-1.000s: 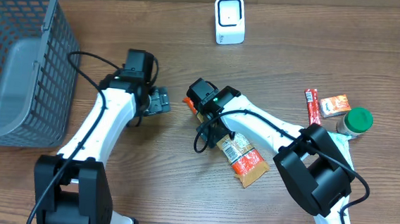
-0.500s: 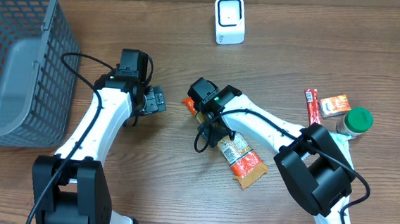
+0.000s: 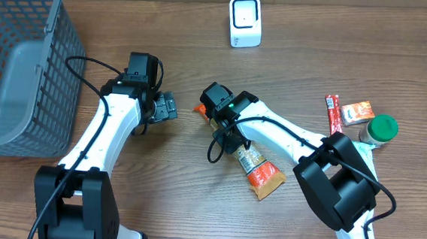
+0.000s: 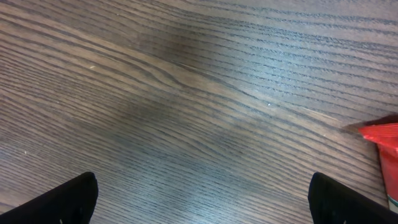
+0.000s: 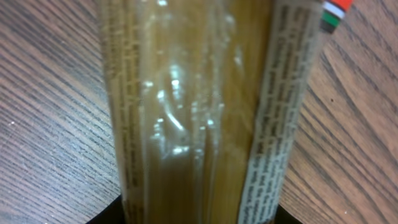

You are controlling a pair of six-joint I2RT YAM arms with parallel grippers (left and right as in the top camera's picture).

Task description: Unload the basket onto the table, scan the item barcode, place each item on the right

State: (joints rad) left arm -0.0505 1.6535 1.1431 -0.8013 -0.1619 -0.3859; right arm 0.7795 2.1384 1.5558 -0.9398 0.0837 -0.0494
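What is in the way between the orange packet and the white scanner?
The right gripper, over the packet. Otherwise only bare table lies between the packet and the scanner. The green-lidded jar sits well off to the side.

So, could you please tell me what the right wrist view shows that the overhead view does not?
Only the right wrist view shows the packet up close: its shiny clear wrap and strips of fine print, too blurred to read. Only the overhead view shows the grey basket, the white scanner, the green-lidded jar, the orange box, the red stick pack, the left arm and the right arm. Both show the packet and the wooden table.
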